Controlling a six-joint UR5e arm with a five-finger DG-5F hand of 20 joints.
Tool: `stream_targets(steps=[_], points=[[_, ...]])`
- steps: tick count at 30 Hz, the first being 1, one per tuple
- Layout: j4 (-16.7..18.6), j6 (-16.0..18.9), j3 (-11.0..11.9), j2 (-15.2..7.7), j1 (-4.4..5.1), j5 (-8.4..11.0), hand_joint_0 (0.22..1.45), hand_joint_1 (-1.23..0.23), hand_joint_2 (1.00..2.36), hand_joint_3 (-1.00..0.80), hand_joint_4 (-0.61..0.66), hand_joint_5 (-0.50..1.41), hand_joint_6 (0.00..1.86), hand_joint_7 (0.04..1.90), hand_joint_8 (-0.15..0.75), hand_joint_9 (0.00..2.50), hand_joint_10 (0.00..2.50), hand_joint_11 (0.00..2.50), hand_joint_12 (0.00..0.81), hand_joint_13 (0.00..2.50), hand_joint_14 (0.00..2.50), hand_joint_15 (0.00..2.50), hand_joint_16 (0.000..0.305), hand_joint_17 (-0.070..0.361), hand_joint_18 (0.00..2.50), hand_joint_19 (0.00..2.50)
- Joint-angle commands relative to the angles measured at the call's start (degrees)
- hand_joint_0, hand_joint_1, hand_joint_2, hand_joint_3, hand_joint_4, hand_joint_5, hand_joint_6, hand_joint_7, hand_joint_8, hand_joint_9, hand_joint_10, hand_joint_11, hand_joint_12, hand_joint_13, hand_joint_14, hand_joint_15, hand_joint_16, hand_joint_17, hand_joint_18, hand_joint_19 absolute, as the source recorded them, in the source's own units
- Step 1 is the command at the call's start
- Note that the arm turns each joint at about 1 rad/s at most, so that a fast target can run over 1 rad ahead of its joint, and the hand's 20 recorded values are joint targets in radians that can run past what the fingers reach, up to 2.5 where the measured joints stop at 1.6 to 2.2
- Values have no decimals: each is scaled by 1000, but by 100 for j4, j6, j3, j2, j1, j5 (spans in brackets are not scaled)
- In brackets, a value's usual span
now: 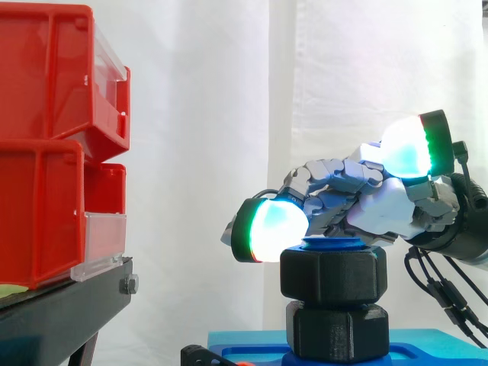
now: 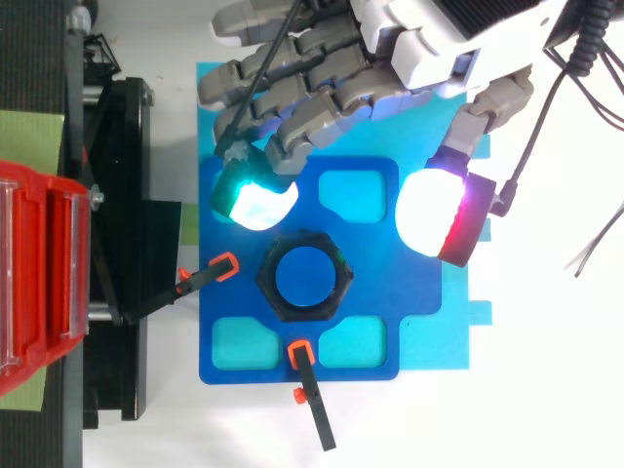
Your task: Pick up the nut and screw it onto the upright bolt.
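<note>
White curtain behind, red bins (image 1: 53,137) at left. On the white worktop (image 2: 546,390), a blue plate (image 2: 375,283) carries the bolt (image 2: 303,276), with the nut (image 1: 332,273) already sitting at its top. The robot hand (image 2: 322,83) hovers spread just above, holding nothing. The job looks mid-screwing: next, fingertips must grip the nut's flats and turn.

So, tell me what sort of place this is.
Probably a robot test bench in a lab: a white curtain backdrop, red bins on a black stand, and a robot hand over a clamped blue fixture plate carrying a nut on an upright bolt.
</note>
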Motion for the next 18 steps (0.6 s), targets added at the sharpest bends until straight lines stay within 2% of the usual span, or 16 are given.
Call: stream_targets(steps=[1, 18], points=[[-1, 0, 0, 0, 0, 1, 457, -20, 1000, -500, 153, -210, 502, 675, 246, 371, 0, 0, 366, 263, 0, 0, 46, 103, 40, 0], [-19, 18, 0, 0, 44, 9, 457, -61, 1000, -500, 183, -191, 502, 719, 252, 383, 0, 0, 364, 265, 0, 0, 45, 101, 32, 0]])
